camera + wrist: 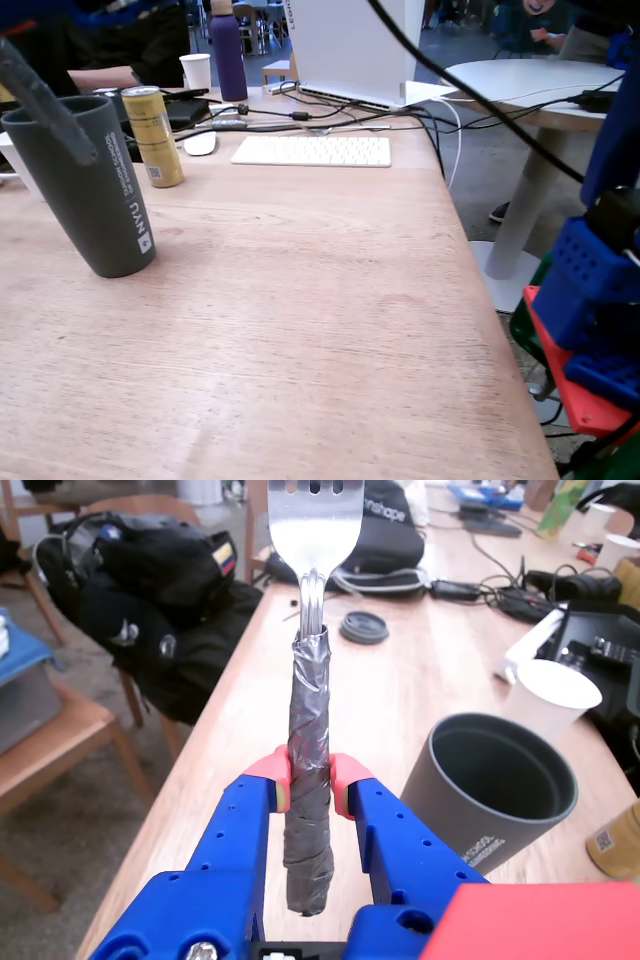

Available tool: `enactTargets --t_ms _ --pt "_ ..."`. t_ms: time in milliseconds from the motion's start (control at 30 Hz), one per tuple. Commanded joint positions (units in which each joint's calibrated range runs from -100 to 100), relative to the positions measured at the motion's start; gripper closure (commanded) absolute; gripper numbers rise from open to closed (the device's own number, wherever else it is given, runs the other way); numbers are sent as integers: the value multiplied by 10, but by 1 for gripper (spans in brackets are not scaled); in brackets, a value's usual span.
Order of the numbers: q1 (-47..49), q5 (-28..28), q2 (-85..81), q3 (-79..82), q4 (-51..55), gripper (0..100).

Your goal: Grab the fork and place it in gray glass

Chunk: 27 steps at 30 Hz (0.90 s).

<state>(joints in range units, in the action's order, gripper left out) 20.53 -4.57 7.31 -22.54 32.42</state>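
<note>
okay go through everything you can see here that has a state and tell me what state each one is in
fork: held by its foil-wrapped handle, off the table, not yet in the glass.
gripper: shut on the fork handle.
gray glass: upright, open, empty inside in the wrist view.
gold can: upright behind the glass.
white paper cup: upright, open, beside the glass.
purple bottle: upright at the table's far end.

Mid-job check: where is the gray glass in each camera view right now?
Fixed view: gray glass stands at the left, tilted in the picture, NYU lettering facing the camera.
Wrist view: lower right, open rim up, right of the tool gripping the fork.
Shared landmark: the gold can beside the glass, at the wrist view's right edge.
</note>
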Motion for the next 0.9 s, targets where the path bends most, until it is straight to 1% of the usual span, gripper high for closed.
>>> enactTargets --t_ms 0,33,100,233,367,433,633,867 --pt "-7 0 -3 -38 -11 100" --pt "-9 -2 2 -38 -20 100" --pt "-17 -4 8 -37 -75 100" --pt "-83 -5 36 -37 -160 100" --pt "-163 -3 69 -37 -211 100" --pt "-175 0 78 -42 -238 100" --pt "-170 1 151 -172 -238 100" --pt "-156 1 201 -226 -245 100"
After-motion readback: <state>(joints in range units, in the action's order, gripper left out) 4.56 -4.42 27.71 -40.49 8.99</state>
